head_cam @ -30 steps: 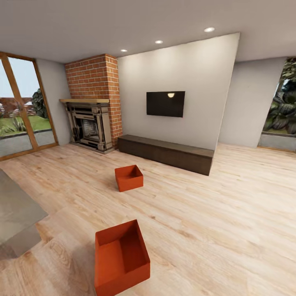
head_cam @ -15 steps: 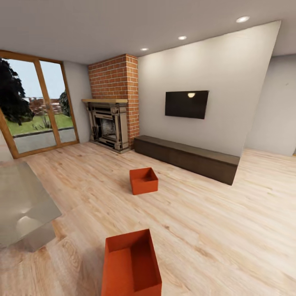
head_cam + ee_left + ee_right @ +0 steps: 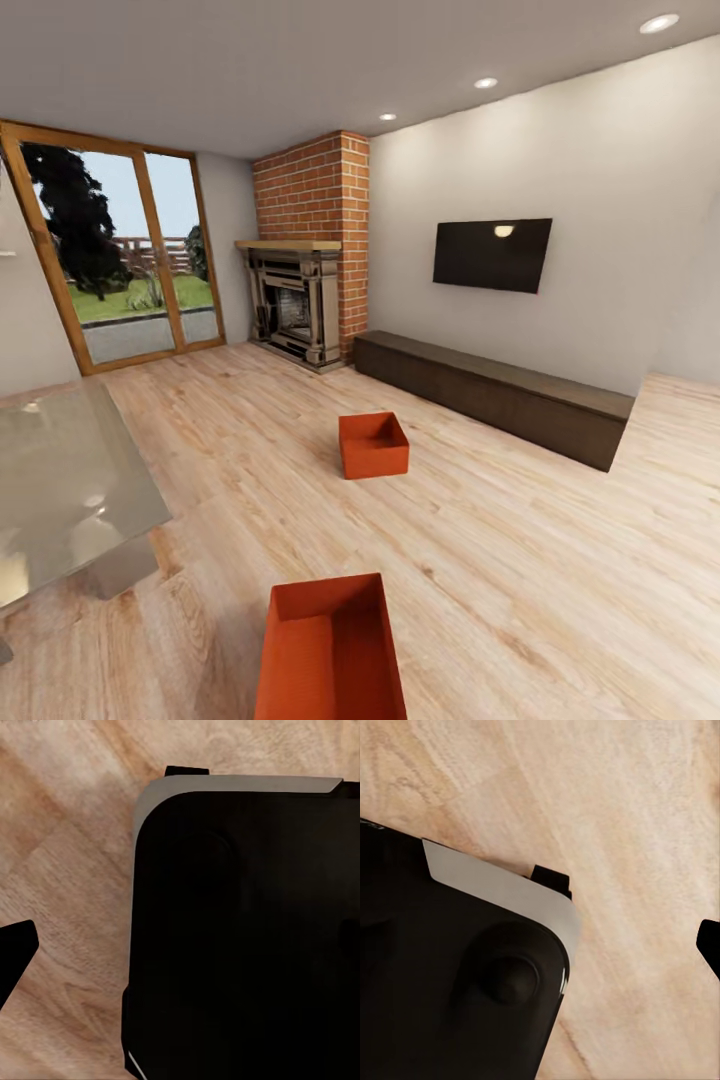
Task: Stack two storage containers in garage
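Note:
Two orange-red storage containers stand open-topped on the light wood plank floor [image 3: 540, 560] of the living room. The near container [image 3: 330, 650] lies at the lower edge of the head view, partly cut off. The far container [image 3: 373, 445] sits mid-room, in front of the long dark cabinet. Both are empty and nothing touches them. The left wrist view has one dark fingertip [image 3: 15, 954] over the planks beside my black base [image 3: 240, 937]. The right wrist view has one dark fingertip [image 3: 711, 945] beside that base [image 3: 450, 990]. The second finger of each gripper shows faintly against the base.
A grey glass-topped table [image 3: 60, 490] stands close at the left. At the back are a red-brick fireplace [image 3: 300, 300], a black wall TV [image 3: 492, 255], a long dark low cabinet [image 3: 500, 395] and wood-framed glass doors [image 3: 130, 260]. Open plank floor spreads right of the containers.
The whole head view has swung leftward, so the room's features slid right in the picture and the doors show more. The near container sits lower in view. The containers themselves have not moved.

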